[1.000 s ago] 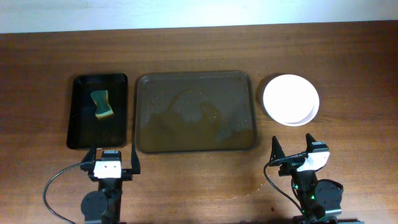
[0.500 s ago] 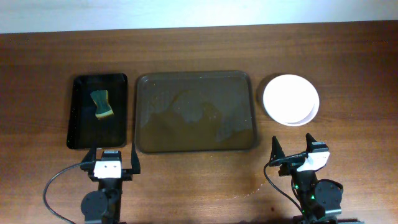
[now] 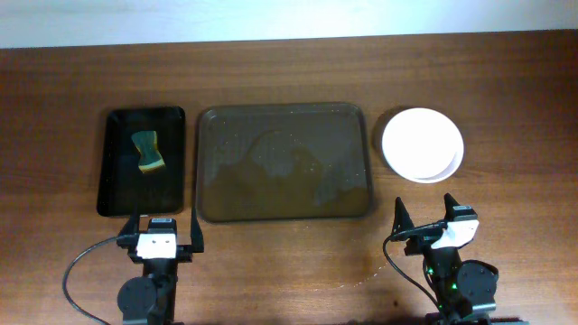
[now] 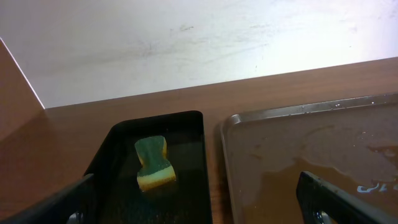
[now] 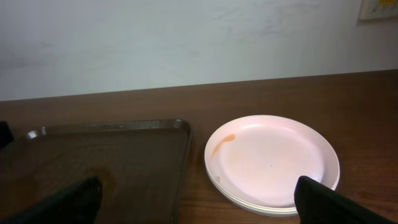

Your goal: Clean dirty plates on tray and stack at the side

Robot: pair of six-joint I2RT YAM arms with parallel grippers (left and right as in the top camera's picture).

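Beside the wet rectangular tray sit round plates.

No writing is legible anywhere; the small wall plaque bears marks too blurred to read

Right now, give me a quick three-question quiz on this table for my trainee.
1. True or false: the plates sit stacked on the table, off the brown tray.
2. Where does the sponge lie? A on the plates; B in the black tray; C on the brown tray.
3. Short answer: are the left gripper and right gripper open or shut?

Key: 1 true. 2 B. 3 both open, holding nothing.
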